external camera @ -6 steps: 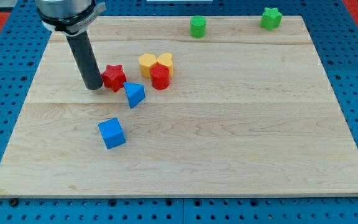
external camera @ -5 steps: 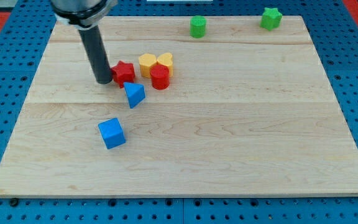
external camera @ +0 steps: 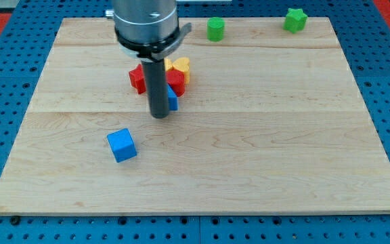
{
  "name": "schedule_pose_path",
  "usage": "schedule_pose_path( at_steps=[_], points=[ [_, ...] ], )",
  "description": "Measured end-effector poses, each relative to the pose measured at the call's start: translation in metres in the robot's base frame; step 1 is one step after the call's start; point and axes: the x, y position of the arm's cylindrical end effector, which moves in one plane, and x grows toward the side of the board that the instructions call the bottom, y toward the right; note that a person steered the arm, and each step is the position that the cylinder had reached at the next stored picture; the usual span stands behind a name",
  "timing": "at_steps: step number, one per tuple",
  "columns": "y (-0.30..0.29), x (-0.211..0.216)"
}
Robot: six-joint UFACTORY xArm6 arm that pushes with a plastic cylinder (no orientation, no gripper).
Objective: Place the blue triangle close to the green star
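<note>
Touching my tip (external camera: 159, 115) on its right: blue triangle (external camera: 172, 99), mostly hidden; green star (external camera: 294, 19) far off.

Blue cube (external camera: 121, 145), red star (external camera: 137, 78), yellow blocks (external camera: 179, 66), green cylinder (external camera: 214, 29)

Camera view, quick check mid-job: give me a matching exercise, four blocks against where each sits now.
Things:
1. green star
2. blue cube
3. blue triangle
4. green cylinder

Places:
A. mostly hidden behind the rod, just to the view's right of my tip
B. alone toward the view's bottom left
C. top edge, near the view's right corner
D. top edge, near the middle

Pairs: 1-C, 2-B, 3-A, 4-D
</note>
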Motion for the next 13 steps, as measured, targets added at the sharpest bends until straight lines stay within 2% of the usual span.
schedule_pose_path(
  at_steps=[2, 3, 6, 8, 9, 10, 11, 13],
  points=[
    [-0.015, -0.022],
    [0.007, -0.023],
    [0.126, -0.033],
    [0.196, -0.089],
    [0.198, -0.105],
    [0.204, -0.065],
    [0.177, -0.047],
    [0.164, -0.114]
  ],
)
